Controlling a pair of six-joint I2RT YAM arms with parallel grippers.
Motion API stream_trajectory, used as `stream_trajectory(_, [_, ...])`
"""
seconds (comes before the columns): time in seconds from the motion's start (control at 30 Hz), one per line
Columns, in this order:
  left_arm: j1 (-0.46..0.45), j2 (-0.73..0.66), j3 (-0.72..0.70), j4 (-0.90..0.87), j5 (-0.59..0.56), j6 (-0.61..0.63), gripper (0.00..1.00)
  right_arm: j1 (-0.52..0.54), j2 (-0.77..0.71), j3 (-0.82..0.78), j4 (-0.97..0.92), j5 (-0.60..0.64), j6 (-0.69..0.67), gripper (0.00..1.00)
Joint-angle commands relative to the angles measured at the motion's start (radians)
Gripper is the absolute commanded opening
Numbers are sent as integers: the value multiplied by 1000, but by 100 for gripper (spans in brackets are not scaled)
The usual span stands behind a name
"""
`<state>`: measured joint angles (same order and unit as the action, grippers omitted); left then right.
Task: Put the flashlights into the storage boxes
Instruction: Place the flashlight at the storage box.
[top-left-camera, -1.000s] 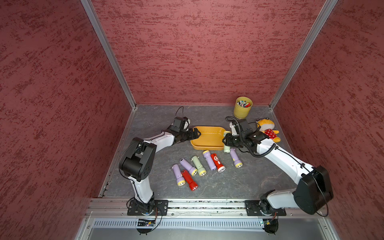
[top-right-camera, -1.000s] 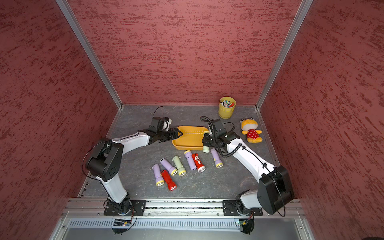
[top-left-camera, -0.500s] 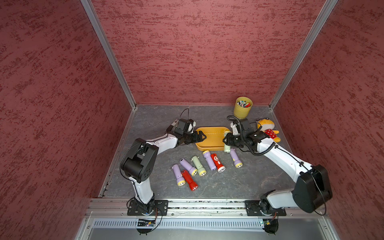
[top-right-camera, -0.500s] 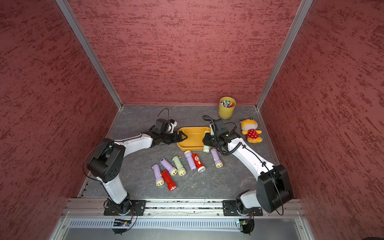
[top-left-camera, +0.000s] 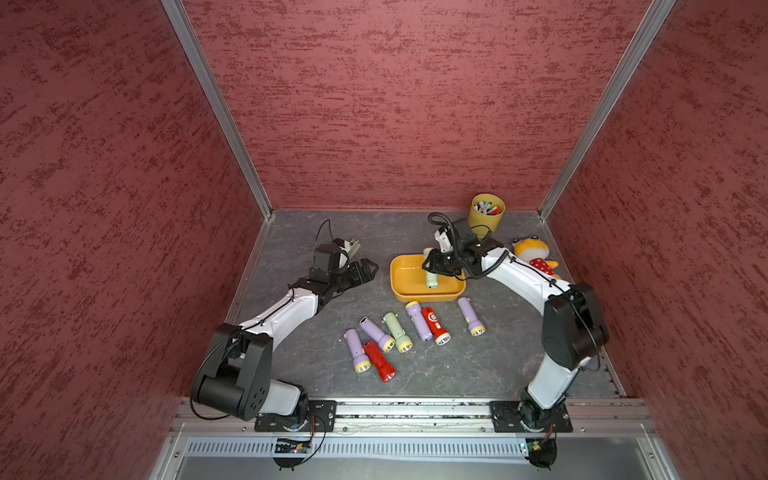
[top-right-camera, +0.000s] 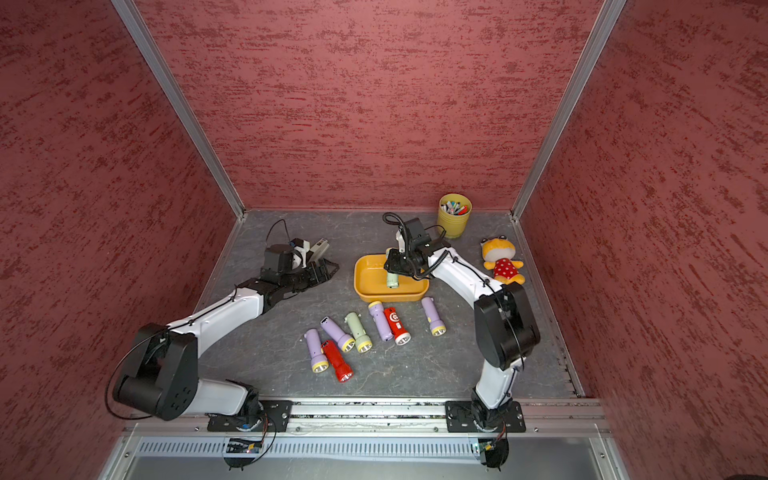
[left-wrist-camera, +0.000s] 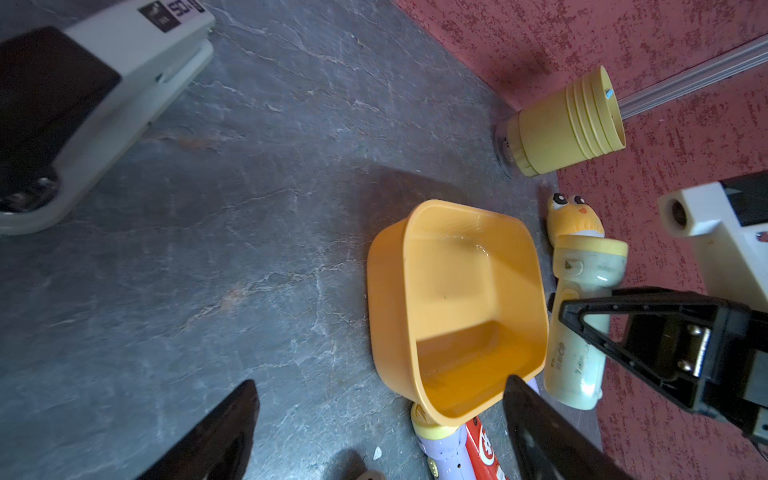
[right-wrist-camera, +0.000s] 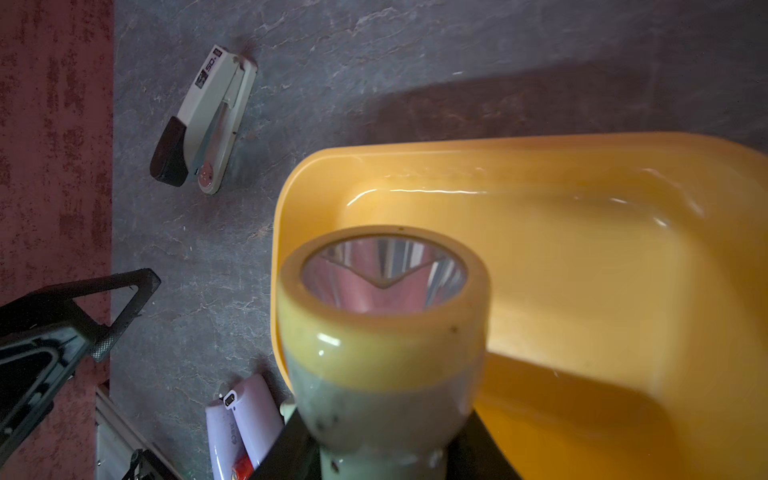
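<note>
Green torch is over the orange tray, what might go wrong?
The pale green plastic flashlight, clamped in the right gripper, hangs over the shallow orange-yellow plastic tray with its head toward the far rim; released, it might catch the rim and roll out. The open left gripper stands apart from the tray, so nothing steadies it.

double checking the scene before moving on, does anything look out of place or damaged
Nothing looks spilled or damaged. Seven flashlights lie loose and unaligned in front of the tray; the plain red flashlight slants against a lilac flashlight.
</note>
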<state>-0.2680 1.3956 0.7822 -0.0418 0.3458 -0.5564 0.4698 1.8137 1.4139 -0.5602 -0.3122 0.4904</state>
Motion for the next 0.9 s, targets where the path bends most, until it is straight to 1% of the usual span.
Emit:
stream_trajectory(0.0, [12,-30,-20,-28,-30,13,92,35,67,69,42,-77,21,39])
stream_trajectory(0.17, [16,-41,-39,-25,-27,9,92,44,130,82,104,-94,71,39])
stream_trajectory(0.6, [16,-38,-41,-24,-11,15,92,52,218,80,161,-99,97,39])
stream_trajectory(0.87, [15,-36,-47,-21,-16,13,92,52,275,130,180,-119,109,40])
